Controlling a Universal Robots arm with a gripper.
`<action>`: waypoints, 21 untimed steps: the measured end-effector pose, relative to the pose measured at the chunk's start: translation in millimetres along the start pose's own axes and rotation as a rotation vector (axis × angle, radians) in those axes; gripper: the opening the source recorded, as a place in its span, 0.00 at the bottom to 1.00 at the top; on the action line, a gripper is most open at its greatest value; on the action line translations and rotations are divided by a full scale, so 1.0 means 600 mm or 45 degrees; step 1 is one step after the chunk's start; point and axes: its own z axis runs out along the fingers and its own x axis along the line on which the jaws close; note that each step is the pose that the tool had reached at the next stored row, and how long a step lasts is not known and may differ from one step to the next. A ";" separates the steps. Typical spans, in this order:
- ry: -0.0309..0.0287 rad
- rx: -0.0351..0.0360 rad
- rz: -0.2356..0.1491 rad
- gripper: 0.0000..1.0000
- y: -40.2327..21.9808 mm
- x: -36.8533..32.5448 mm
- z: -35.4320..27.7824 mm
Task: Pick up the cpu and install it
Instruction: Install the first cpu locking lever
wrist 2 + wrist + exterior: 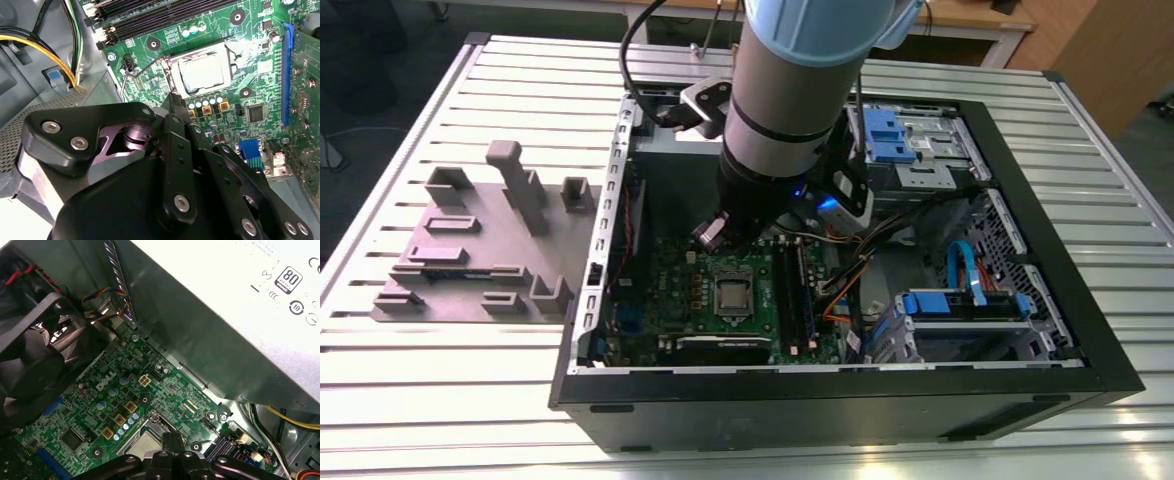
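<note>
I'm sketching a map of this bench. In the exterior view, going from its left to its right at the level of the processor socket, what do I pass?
grey fixture block → case's left wall → cpu → black memory slots → blue drive bracket

**Second wrist view.** The tool [173,100], a black linkage in the foreground, tapers to a tip just beside the socket's edge. The cpu [206,74] lies flat in the socket on the green motherboard [250,32], silvery top up. Dark memory slots [150,12] run alongside. Yellow cables [40,45] pass by the case wall, and a blue connector [250,154] stands near the linkage.
</note>
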 end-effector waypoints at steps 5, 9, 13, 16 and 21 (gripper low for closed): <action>0.0000 0.0000 0.000 0.11 -0.009 -0.010 0.000; 0.0000 0.0000 0.000 0.11 -0.020 -0.023 -0.002; -0.0001 0.0000 0.000 0.11 -0.030 -0.037 -0.003; 0.0000 0.0001 0.000 0.11 -0.032 -0.049 -0.003; -0.0001 -0.0001 0.000 0.11 -0.032 -0.068 -0.002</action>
